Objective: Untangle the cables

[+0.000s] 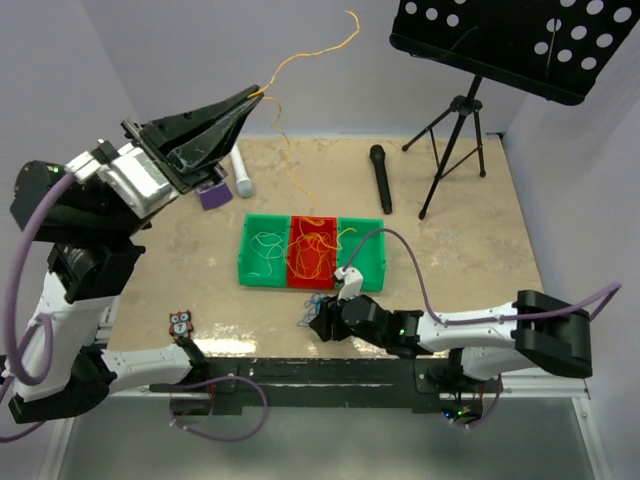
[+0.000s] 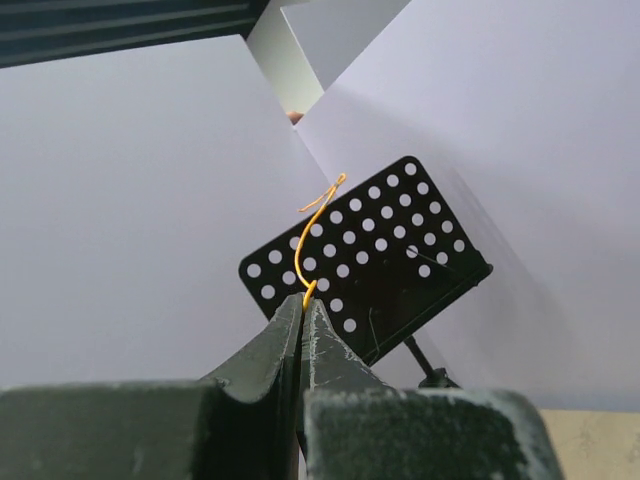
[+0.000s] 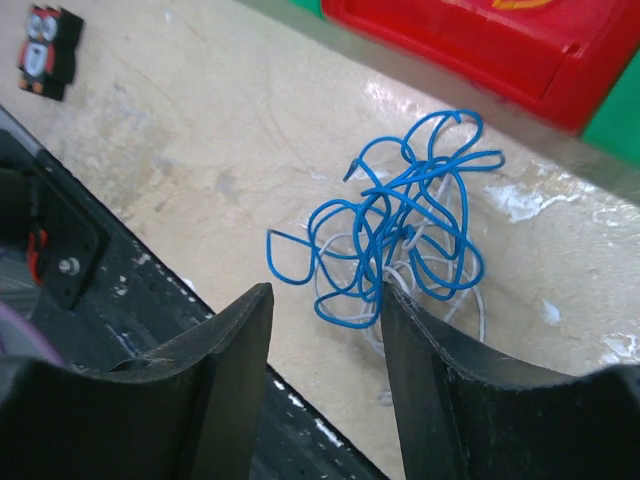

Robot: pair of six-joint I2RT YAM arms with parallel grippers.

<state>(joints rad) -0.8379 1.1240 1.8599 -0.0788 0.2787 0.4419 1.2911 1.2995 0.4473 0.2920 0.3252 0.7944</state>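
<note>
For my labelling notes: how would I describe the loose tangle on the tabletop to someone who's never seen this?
Find the green-red-green row of bins mid-table. Just in front of the red one, at the open right gripper, lies a small knot of thin wire. It alone is mostly blue, with some white, and lies outside the bins.

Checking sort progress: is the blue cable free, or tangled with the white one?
Tangled. Right wrist view: blue cable loops through white cable in one clump on the table.

L gripper [image 1: 258, 93] high, pinched, R gripper [image 3: 325, 300] low, agape
</note>
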